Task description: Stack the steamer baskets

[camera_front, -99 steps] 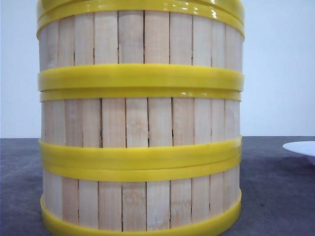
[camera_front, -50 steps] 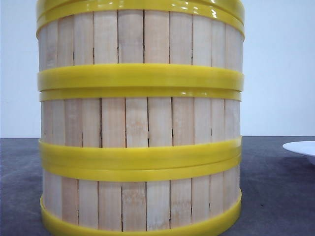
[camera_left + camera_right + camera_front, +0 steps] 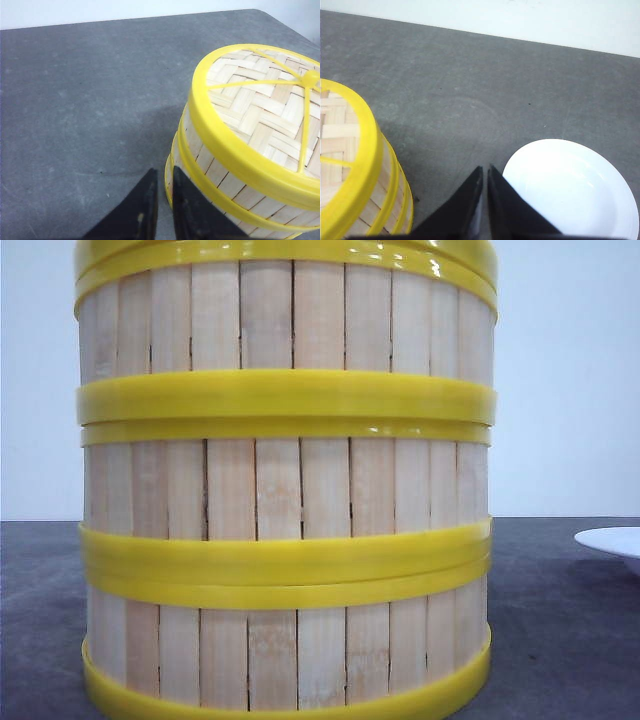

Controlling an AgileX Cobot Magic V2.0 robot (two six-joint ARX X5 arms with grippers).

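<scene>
Bright, even light; glare on yellow rims (image 3: 290, 252).

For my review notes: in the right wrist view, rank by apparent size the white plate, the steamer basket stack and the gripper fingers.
1. white plate
2. steamer basket stack, cut off by the frame edge, so its rank is unsure
3. right gripper fingers, though nearness to the camera enlarges them

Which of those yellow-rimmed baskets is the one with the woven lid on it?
The top basket of the stack. The left wrist view shows its woven lid with yellow spokes; the middle basket and bottom basket are covered by baskets above.
</scene>
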